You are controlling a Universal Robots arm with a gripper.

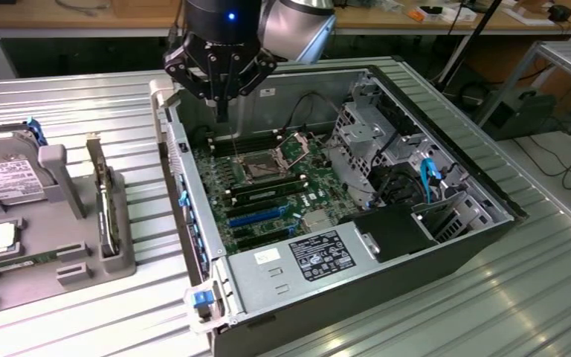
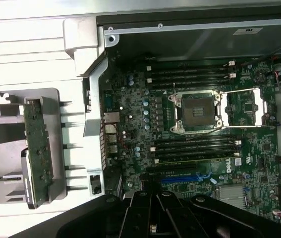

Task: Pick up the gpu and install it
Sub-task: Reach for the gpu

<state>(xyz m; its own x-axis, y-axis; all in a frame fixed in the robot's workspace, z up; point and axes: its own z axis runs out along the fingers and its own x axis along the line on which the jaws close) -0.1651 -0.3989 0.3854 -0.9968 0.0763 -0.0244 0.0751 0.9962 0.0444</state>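
Observation:
The gpu stands on its long edge in a slot of the grey holder on the table, at the exterior view's left of the open computer case. The wrist view shows the gpu as a thin dark board with a pale metal end. My gripper hangs above the case's far corner, over the motherboard, well apart from the gpu. Its fingers are shut together with nothing between them. In the wrist view the gripper sits over the board near a blue expansion slot.
A silver hard drive with a white label and a green memory stick lie in the same holder. Inside the case are a processor socket, drive cage, cables and power supply. Ribbed metal table surrounds it.

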